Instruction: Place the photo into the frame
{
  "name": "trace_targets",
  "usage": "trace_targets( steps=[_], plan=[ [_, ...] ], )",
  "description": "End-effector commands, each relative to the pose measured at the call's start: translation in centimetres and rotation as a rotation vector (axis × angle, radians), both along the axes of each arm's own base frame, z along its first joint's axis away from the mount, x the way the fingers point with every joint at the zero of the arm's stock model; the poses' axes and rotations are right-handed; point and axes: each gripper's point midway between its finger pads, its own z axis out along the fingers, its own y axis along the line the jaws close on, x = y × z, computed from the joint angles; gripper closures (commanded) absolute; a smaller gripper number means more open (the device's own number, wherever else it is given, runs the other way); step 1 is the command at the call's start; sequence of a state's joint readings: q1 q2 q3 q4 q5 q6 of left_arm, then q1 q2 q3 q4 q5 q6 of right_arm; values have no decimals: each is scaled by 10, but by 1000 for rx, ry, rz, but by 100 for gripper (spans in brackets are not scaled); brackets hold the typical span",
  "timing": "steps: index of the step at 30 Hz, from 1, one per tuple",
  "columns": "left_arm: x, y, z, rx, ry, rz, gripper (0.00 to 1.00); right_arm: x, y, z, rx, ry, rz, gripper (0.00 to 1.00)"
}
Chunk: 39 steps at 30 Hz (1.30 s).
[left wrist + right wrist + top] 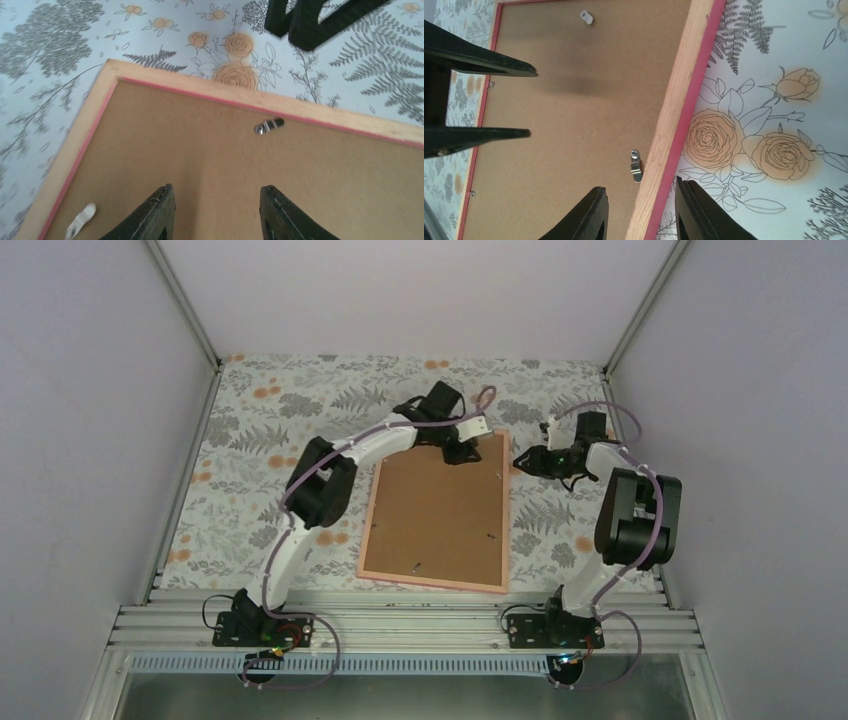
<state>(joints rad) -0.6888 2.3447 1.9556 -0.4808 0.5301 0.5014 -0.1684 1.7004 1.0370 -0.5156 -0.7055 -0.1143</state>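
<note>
A pink-edged frame [430,582] lies face down in the middle of a table [270,420] covered with a flower and fern pattern. Its long sides run from the robot's near edge towards the far wall, leaning slightly to the right. A brown backing board [440,515] fills the back of the frame, held by small metal clips along the inner edge, one of them [636,165] by the right long side. The photo cannot be seen in any view, and it is impossible to tell whether it sits under the board or somewhere out of sight. Both arms reach to the far end of the frame. The left claw [217,189] is open and empty, hanging over the board just inside the far short edge, its fingers pointing towards the right long side. The right claw [640,186] is also open and empty, close to the far right corner, with one finger over the board and the other over the table, so the right long rail runs between them. Neither claw touches the frame. The next move probably turns on the right claw, since the rail and a clip lie directly between its fingers, while the left claw is placed to press on the board.
</note>
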Motion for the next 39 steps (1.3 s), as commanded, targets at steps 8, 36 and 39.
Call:
trace_targets(
  steps=[8,36,39],
  plan=[
    [-14,-59,-32,58,-53,-102,62,-3,14,-47,200,140,-8,76],
    [-27,-52,-101,216,-68,3,92,-24,25,-78,230,222,0,92],
    [-26,-55,-96,200,-60,18,93,-23,25,-77,230,218,4,92]
  ],
)
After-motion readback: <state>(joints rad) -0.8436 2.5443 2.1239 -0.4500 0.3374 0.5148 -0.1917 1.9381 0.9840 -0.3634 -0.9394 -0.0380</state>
